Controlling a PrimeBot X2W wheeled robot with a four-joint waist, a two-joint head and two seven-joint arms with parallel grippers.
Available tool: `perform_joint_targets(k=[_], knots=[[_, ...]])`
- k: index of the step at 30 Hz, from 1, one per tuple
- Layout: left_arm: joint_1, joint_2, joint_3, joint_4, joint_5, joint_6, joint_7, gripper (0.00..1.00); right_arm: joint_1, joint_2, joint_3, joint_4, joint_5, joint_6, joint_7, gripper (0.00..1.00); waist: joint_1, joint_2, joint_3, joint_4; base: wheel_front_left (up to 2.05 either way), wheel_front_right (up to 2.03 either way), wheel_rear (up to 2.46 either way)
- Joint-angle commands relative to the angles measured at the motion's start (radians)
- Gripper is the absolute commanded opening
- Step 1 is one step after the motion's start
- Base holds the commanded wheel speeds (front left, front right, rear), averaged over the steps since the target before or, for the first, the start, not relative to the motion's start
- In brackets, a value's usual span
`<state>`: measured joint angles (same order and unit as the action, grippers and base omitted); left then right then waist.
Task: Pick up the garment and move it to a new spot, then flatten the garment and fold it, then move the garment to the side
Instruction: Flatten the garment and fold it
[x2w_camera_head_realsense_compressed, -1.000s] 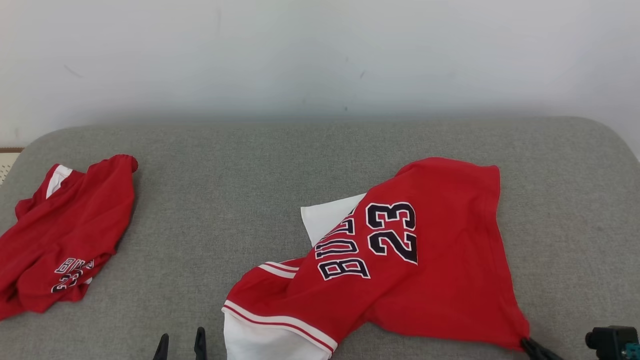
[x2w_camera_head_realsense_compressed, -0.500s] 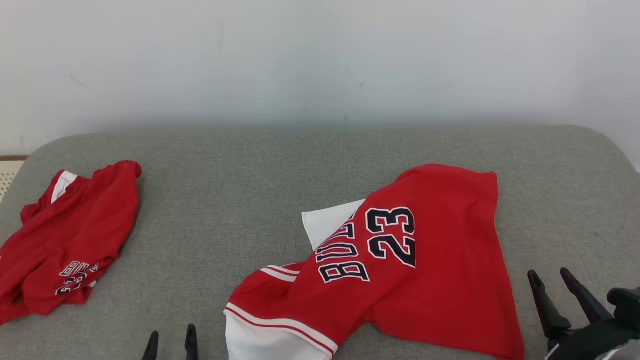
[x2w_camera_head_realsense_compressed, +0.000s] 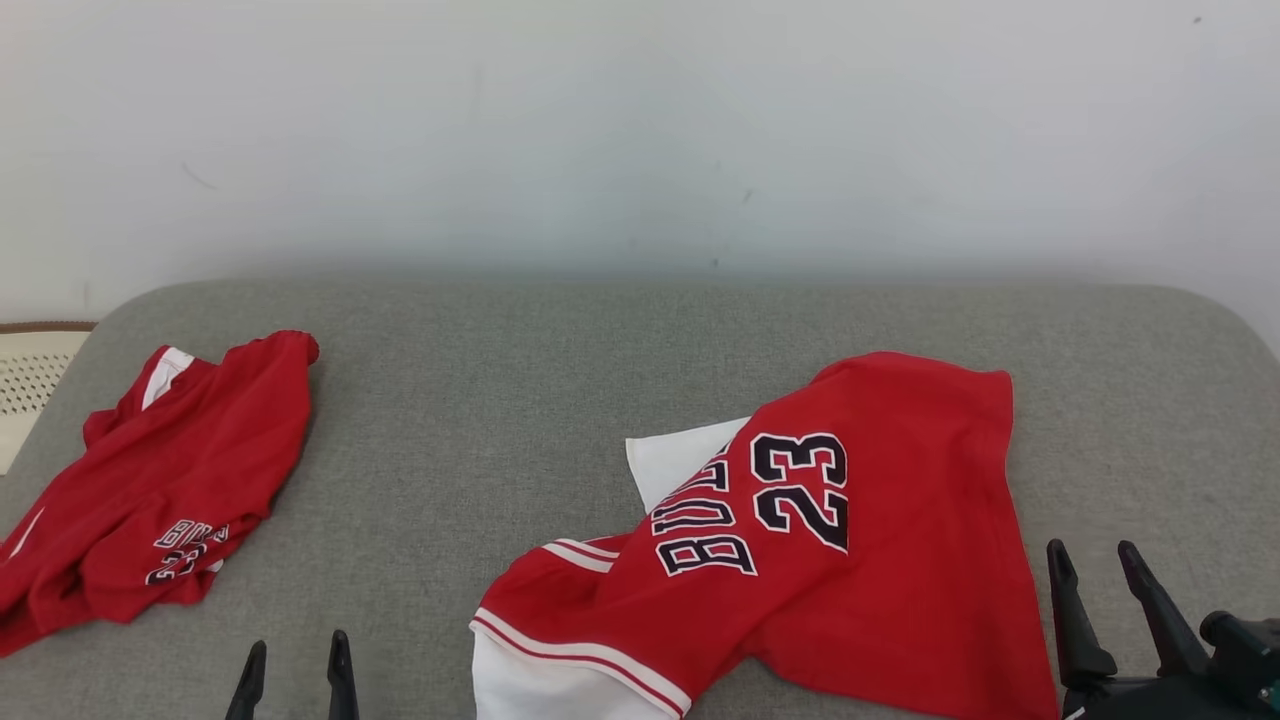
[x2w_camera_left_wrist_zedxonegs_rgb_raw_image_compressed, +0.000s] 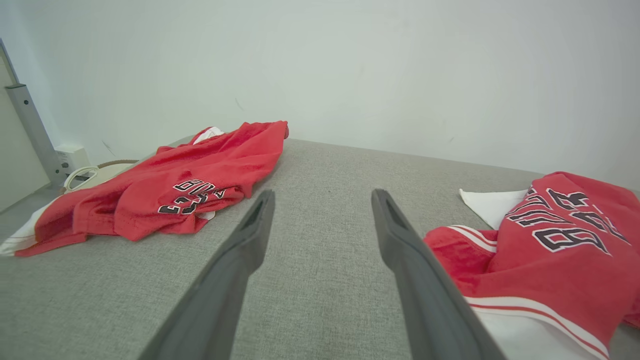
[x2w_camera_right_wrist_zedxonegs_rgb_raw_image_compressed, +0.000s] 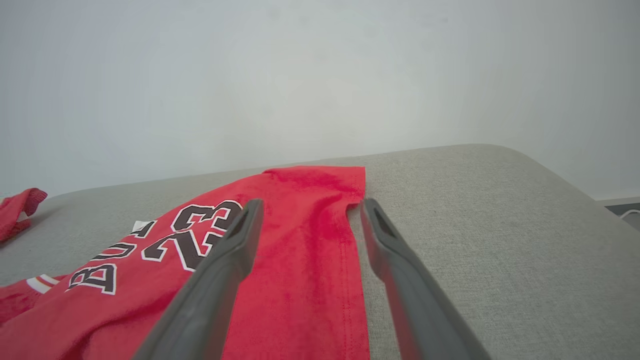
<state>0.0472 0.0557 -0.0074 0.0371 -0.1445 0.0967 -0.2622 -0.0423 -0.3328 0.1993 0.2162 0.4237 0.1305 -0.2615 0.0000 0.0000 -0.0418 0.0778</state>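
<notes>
Head view: the red jersey (x2w_camera_head_realsense_compressed: 860, 560) lies crumpled on the grey tabletop (x2w_camera_head_realsense_compressed: 480, 400), near and right of centre; a second red jersey (x2w_camera_head_realsense_compressed: 170, 490) sits at the left. Left pincer (x2w_camera_head_realsense_compressed: 297, 648) near-left, fingers apart, empty. Right pincer (x2w_camera_head_realsense_compressed: 1090, 550) just right of the jersey, apart too.
Left wrist view: bare tabletop between the fingers.
Right wrist view: the jersey's right edge lies below the spread fingers

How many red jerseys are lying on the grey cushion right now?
2: the crumpled jersey near the left edge, and the spread jersey right of centre. None seems hidden.
</notes>
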Motion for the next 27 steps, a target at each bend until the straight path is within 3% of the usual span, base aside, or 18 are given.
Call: perform_joint_targets(k=[1, 14, 27], knots=[[0.004, 0.010, 0.011, -0.004, 0.016, -0.004, -0.004, 1.00, 0.021, 0.017, -0.013, -0.019, -0.024, 0.000, -0.005, 1.00, 0.0000, 0.0000, -0.009, 0.006, 0.00, 0.00, 0.00], [0.028, 0.021, 0.026, 0.014, 0.056, -0.019, -0.004, 1.00, 0.105, 0.126, -0.109, -0.039, -0.139, 0.000, -0.005, 1.00, 0.0000, 0.0000, -0.033, -0.005, 0.00, 0.00, 0.00], [0.028, 0.016, 0.005, 0.040, 0.068, -0.044, -0.004, 1.00, 0.107, 0.119, -0.105, -0.043, -0.151, 0.000, 0.003, 1.00, 0.0000, 0.0000, -0.032, -0.027, 0.00, 0.00, 0.00]])
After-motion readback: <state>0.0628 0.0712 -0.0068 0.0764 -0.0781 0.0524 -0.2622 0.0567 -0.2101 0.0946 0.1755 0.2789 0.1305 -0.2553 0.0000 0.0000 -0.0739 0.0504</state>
